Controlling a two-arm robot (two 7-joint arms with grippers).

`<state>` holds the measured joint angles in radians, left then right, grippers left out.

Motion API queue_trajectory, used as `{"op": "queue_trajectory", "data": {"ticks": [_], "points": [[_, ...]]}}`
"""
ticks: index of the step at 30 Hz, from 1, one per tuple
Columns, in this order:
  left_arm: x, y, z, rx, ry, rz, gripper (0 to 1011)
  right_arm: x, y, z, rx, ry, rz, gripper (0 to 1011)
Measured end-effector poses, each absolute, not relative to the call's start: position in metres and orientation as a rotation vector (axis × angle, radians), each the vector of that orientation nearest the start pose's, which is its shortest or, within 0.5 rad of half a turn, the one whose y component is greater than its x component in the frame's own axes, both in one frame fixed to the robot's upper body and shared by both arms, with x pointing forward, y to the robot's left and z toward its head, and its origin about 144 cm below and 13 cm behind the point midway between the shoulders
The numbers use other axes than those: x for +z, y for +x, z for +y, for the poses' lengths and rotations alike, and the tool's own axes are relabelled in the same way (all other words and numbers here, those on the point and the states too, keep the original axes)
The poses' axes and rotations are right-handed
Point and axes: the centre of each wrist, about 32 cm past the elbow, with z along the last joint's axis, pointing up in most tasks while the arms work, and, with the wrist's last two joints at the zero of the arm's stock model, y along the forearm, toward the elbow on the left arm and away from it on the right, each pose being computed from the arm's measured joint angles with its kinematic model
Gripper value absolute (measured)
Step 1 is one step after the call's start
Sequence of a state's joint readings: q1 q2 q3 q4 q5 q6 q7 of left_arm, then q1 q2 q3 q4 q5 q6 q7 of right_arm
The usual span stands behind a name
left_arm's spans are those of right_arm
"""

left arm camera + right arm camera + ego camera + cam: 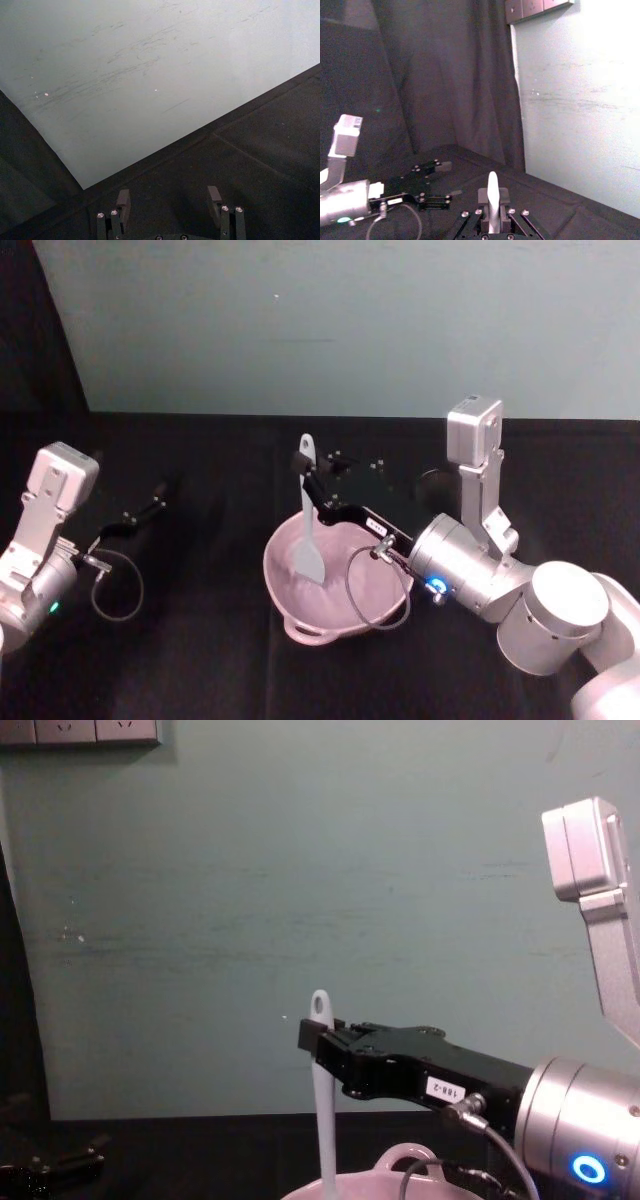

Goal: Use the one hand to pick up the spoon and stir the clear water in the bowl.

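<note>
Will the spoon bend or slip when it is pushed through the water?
Probably stiff: the spoon stands straight, nearly upright in the pink bowl. It may pivot a little, since the right gripper pinches only the slim handle near its top. The left gripper is idle at the left.

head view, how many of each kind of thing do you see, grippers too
spoon: 1
bowl: 1
grippers: 2 (left gripper open, right gripper shut on the spoon)
total: 4
</note>
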<state>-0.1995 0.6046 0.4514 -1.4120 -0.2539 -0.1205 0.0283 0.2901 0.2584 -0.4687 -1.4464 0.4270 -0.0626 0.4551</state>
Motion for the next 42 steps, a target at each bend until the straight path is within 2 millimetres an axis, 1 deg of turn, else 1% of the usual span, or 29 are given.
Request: {"op": "queue_trajectory", "data": {"ticks": [4,7,13,17,20,23,24,29,33,37,42], "points": [[1.14,0.489,0.31,1.248,0.304,-0.285,1005,1.176,0.52,-0.176,-0.722,0.114,-0.026,127],[1.14,0.489,0.31,1.248,0.305,-0.285,1005,1.176,0.527,-0.183,-0.754,0.109,-0.036,127],[1.14,0.489,0.31,1.248,0.304,-0.285,1005,1.179,0.531,-0.198,-0.8,0.101,-0.051,127],[1.14,0.489,0.31,1.248,0.304,-0.285,1005,1.181,0.53,-0.208,-0.824,0.1,-0.06,127],[1.14,0.489,0.31,1.248,0.304,-0.285,1005,1.181,0.528,-0.211,-0.831,0.098,-0.06,127],[1.14,0.489,0.31,1.248,0.305,-0.285,1005,1.18,0.521,-0.215,-0.832,0.095,-0.056,127],[1.14,0.489,0.31,1.248,0.304,-0.285,1005,1.18,0.521,-0.215,-0.832,0.095,-0.056,127],[1.14,0.489,0.31,1.248,0.304,-0.285,1005,1.179,0.509,-0.214,-0.81,0.088,-0.046,127],[1.14,0.489,0.31,1.248,0.304,-0.285,1005,1.177,0.499,-0.205,-0.764,0.085,-0.028,127],[1.14,0.489,0.31,1.248,0.304,-0.285,1005,1.176,0.493,-0.195,-0.727,0.087,-0.02,127],[1.14,0.489,0.31,1.248,0.304,-0.285,1005,1.175,0.491,-0.184,-0.697,0.092,-0.013,127]]}}
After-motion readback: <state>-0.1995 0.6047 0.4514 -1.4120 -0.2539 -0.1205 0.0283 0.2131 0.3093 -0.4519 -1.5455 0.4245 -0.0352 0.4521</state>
